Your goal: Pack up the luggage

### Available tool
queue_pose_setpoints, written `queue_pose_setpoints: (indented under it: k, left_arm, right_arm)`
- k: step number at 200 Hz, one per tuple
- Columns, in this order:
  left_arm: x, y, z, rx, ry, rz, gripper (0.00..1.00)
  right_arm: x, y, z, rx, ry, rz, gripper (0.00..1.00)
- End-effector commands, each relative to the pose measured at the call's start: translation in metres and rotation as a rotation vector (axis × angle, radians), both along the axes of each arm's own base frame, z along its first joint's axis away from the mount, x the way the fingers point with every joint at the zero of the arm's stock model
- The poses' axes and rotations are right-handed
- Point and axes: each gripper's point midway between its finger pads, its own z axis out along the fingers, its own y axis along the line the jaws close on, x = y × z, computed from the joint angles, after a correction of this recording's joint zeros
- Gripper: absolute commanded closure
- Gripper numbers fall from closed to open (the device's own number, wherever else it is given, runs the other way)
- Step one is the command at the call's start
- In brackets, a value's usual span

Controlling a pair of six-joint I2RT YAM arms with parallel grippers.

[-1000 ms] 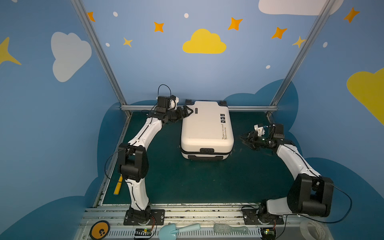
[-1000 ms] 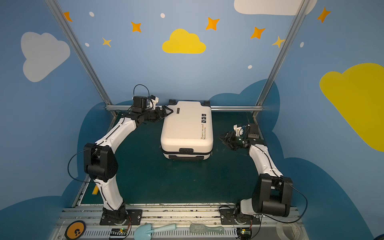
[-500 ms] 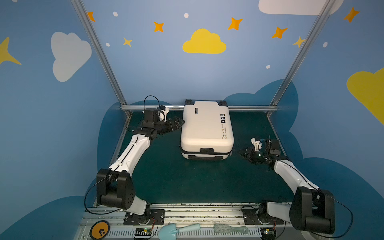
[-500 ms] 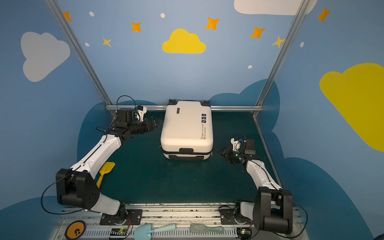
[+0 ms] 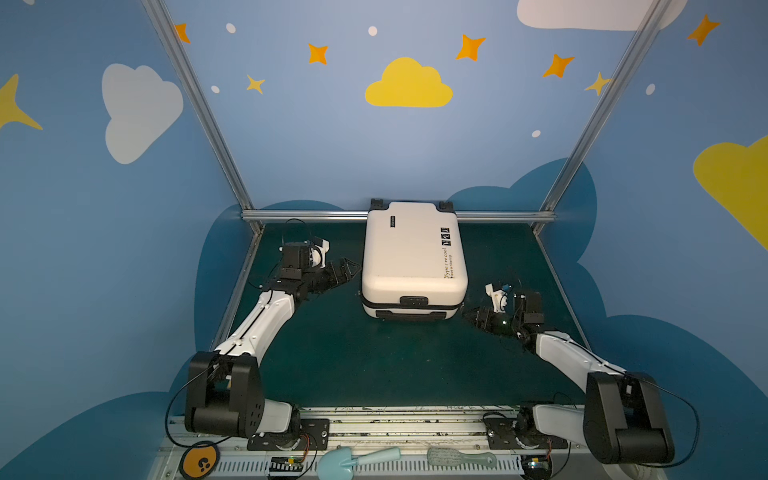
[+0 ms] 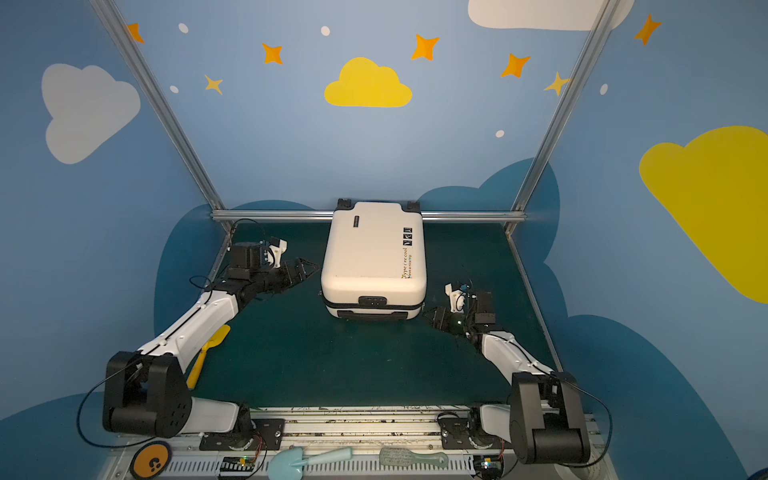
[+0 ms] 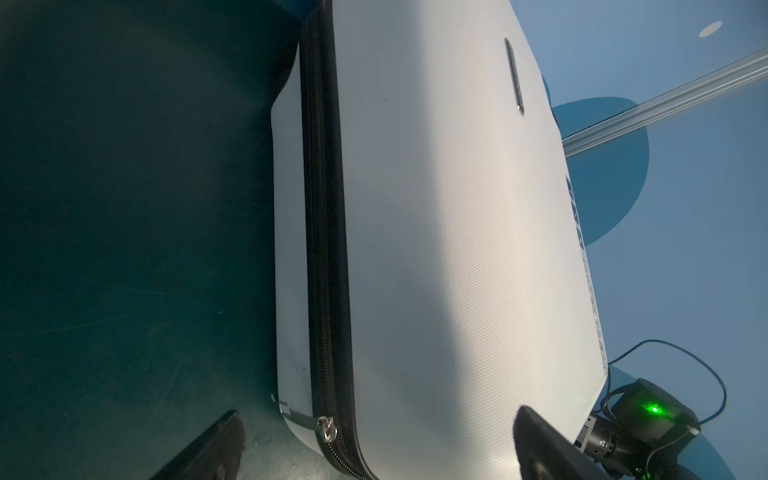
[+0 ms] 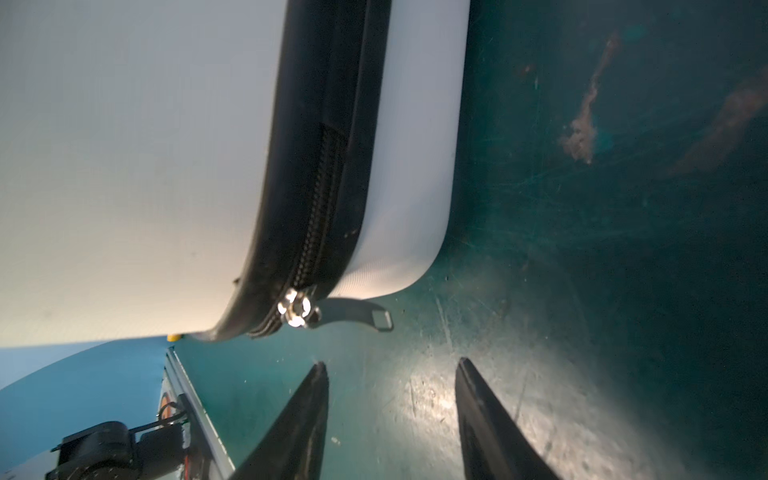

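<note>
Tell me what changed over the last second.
Both arms drew back toward the near edge: the left pincer from the far left corner of the suitcase to beside its left side, the right pincer to its near right corner. Neither grasped anything. The suitcase stayed closed and in place.

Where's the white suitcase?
In both top views the suitcase lies flat at the back middle of the green table, between the left gripper and the right gripper.
</note>
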Motion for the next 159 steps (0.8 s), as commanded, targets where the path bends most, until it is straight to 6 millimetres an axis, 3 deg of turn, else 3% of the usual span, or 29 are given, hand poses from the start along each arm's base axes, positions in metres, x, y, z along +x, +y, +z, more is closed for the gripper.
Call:
queue_pose_setpoints:
  k: [1, 107, 159]
  left_arm:
    - [0.003, -0.005, 0.008, -0.036, -0.031, -0.021, 0.00]
    - [0.005, -0.007, 0.002, -0.038, -0.013, -0.033, 0.00]
    - [0.003, -0.007, 0.001, -0.038, -0.005, -0.033, 0.00]
  right_arm:
    - [0.013, 0.000, 0.008, -0.028, -0.069, 0.007, 0.51]
    - [0.030, 0.036, 0.022, 0.036, -0.103, 0.179, 0.56]
    - [0.022, 0.032, 0.032, 0.007, -0.154, 0.168, 0.55]
